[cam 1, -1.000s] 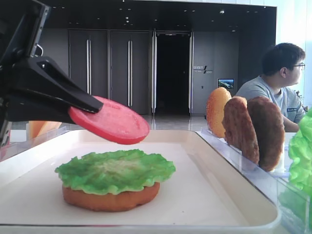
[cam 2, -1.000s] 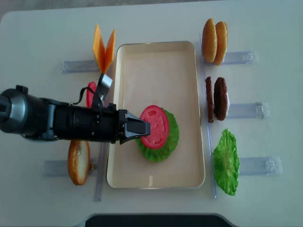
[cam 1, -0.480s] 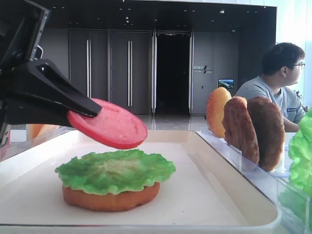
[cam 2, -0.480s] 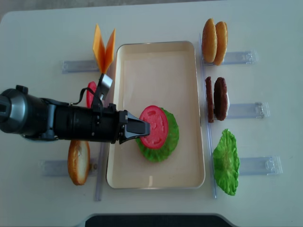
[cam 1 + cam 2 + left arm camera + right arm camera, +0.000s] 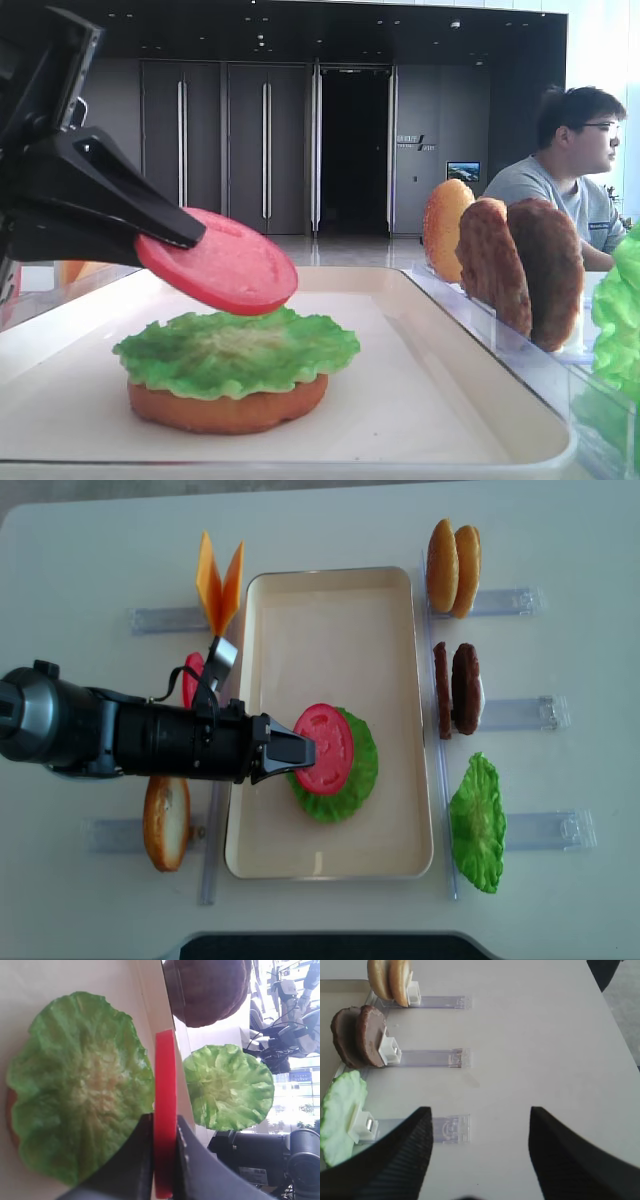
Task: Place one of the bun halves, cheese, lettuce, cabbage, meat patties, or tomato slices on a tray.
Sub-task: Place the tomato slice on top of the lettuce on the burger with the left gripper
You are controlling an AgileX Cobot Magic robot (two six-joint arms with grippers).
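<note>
My left gripper (image 5: 296, 750) pinches the flat, glossy pinkish-red tomato slice (image 5: 220, 262) by its edge, jaws clamped on both faces. Just beneath the slice lies the ruffled bright green lettuce leaf (image 5: 238, 349) on a flat orange-brown bun half (image 5: 228, 405), inside the cream-white rectangular tray (image 5: 330, 610). Beyond the tray's right rim stand two dark brown meat patties (image 5: 456, 688). My right gripper (image 5: 479, 1152) holds nothing, its fingers (image 5: 568, 1155) spread wide over the table.

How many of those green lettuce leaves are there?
2. One lettuce leaf lies on a bun half in the tray; the other lettuce leaf stands in a clear rack right of the tray. None seem hidden.
</note>
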